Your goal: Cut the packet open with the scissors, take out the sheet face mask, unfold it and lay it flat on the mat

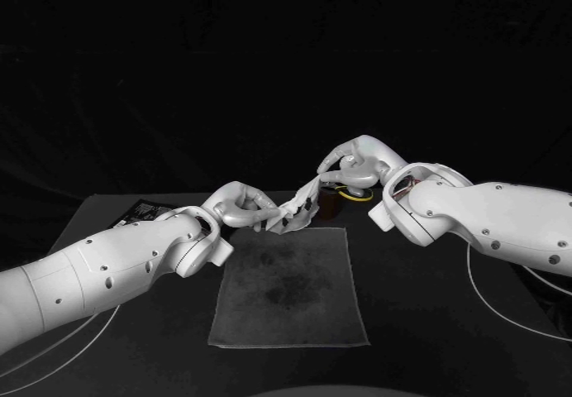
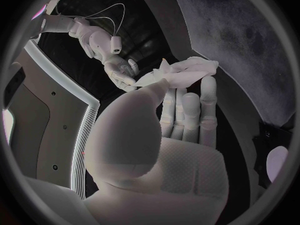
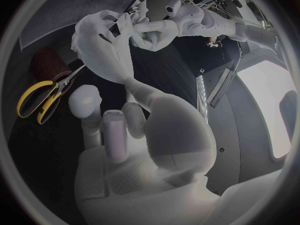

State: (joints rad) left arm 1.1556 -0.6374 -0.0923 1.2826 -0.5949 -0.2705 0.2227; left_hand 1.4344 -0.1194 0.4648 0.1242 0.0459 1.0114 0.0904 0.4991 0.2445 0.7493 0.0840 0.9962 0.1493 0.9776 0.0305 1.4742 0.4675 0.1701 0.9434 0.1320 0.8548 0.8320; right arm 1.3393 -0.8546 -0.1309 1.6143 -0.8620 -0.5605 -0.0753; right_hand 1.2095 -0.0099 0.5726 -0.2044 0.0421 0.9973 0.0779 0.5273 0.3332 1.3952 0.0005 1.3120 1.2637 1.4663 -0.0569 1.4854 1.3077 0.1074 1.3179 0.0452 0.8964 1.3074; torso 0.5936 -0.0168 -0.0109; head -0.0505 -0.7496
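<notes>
Nearest me, a grey mat [image 1: 286,289] lies in the middle of the bench. Above its far edge the left hand [image 1: 245,207] and right hand [image 1: 358,165] each pinch the crumpled white face mask [image 1: 298,203], holding it up between them. Yellow-handled scissors [image 3: 40,97] lie by the bench's far edge.

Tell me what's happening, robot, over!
Left hand and right hand both grip the mask, stretched between them above the far end of the mat. Not laid down yet. Scissors lie aside, out of the way.
</notes>
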